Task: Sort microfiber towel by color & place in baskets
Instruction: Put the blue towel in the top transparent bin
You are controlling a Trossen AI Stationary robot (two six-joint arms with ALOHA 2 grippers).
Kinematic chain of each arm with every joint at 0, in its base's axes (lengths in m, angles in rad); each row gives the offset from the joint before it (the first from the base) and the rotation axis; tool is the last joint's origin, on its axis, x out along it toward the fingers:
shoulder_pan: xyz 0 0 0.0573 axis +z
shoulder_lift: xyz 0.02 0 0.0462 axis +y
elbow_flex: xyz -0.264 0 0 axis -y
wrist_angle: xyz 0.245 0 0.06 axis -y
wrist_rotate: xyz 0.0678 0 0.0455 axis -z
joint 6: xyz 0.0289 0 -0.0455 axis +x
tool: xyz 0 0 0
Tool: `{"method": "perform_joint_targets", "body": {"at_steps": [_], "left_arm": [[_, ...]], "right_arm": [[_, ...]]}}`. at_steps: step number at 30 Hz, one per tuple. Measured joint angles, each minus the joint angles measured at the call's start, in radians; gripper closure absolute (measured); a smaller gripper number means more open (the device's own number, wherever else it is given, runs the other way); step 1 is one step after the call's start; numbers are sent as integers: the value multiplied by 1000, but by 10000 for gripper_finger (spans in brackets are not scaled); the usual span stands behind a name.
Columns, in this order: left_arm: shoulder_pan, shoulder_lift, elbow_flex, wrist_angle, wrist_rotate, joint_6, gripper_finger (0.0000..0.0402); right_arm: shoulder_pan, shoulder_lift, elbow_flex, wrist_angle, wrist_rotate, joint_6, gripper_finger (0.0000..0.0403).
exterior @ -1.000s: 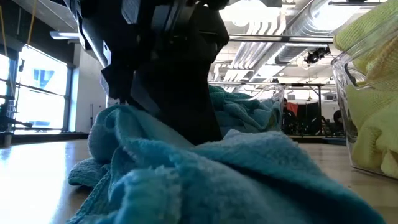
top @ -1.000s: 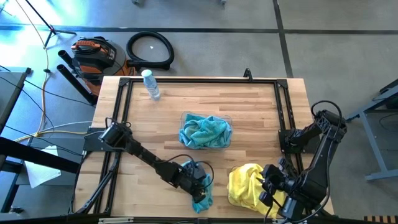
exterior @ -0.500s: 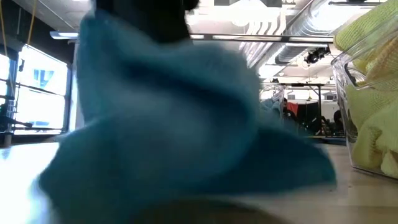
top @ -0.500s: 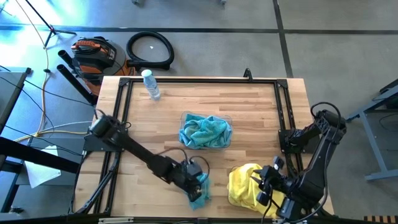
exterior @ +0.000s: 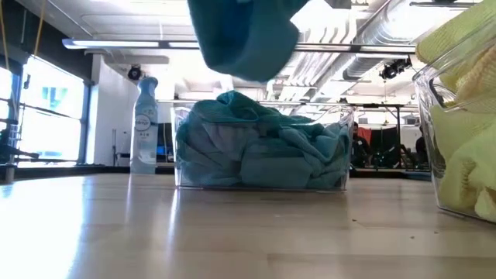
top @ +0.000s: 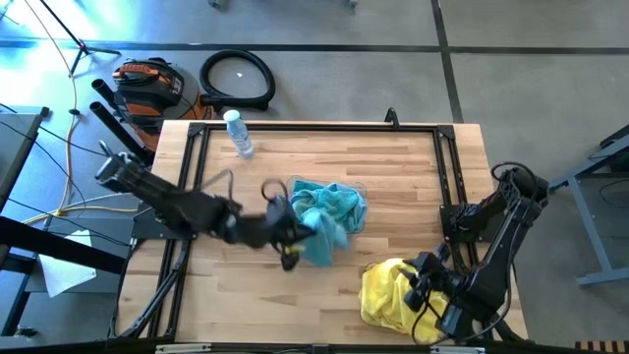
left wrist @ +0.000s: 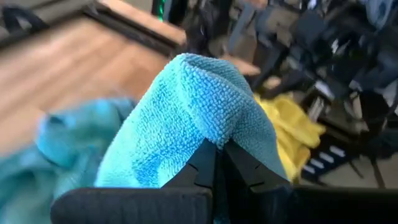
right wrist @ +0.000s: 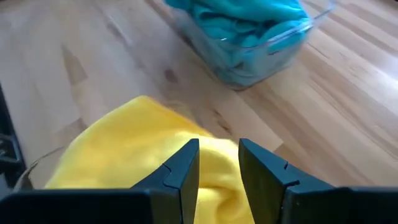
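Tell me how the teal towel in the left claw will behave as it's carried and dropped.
Likely floppy: the teal towel drapes from the left claw, pinched at one fold. Probably light, hanging from that small pinch. It should slump in a heap, like those in the basket.

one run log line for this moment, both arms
left gripper: shut on teal towel, held above the table by the teal basket | right gripper: open, over yellow towels
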Motion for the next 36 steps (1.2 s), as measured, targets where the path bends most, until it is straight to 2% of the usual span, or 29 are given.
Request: {"method": "perform_joint_targets", "body": {"at_steps": [6, 13, 17, 24, 33, 36], "left_arm": [[164, -79, 0, 10, 129, 126, 401], [363, -56, 0, 66, 377, 327, 401], [437, -18, -1, 88, 483, 405, 401], [493, 104, 0, 91, 625, 550, 401], [538, 275, 0, -30, 596, 601, 401], [534, 342, 0, -27, 545, 612, 401]], "right_arm": [[-29, -155, -159, 39, 11, 81, 293], [-156, -324, -304, 192, 31, 4, 293], [-242, -359, -336, 244, 51, -30, 293], [-342, -357, -340, 306, 26, -57, 293], [-417, -357, -340, 378, 15, -95, 293], [-437, -357, -340, 376, 13, -104, 293]]}}
